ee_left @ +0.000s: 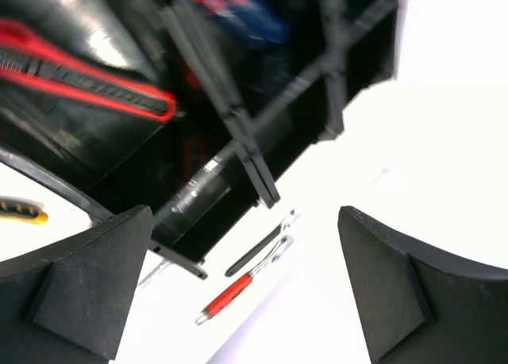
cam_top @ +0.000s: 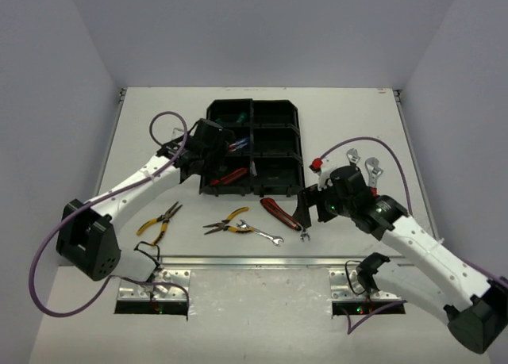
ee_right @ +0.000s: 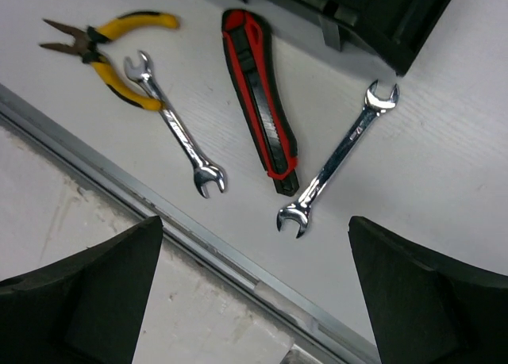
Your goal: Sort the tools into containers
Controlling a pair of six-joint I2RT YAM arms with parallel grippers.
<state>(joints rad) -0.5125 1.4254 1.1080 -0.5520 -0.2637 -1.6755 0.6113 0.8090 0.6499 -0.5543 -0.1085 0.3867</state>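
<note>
The black organizer tray (cam_top: 278,104) stands mid-table. Its left column holds a red-and-black-handled tool (cam_top: 230,175) in the front compartment and blue and red screwdrivers (cam_top: 236,144) in the middle one. My left gripper (cam_top: 216,151) hovers open and empty over that column. In the left wrist view (ee_left: 244,221) the red-and-black tool (ee_left: 87,86) and a blue screwdriver (ee_left: 238,19) lie below it. My right gripper (cam_top: 308,209) is open and empty above the tray's front right corner. In the right wrist view (ee_right: 255,229) it sits above a silver wrench (ee_right: 341,154) and the red-black utility knife (ee_right: 258,94).
On the table in front of the tray lie two yellow pliers (cam_top: 159,220) (cam_top: 226,221) and a second silver wrench (cam_top: 262,235). A red-handled adjustable wrench (ee_left: 230,293) lies right of the tray, near a black-handled wrench (cam_top: 363,164). A metal rail (ee_right: 198,237) runs along the near edge.
</note>
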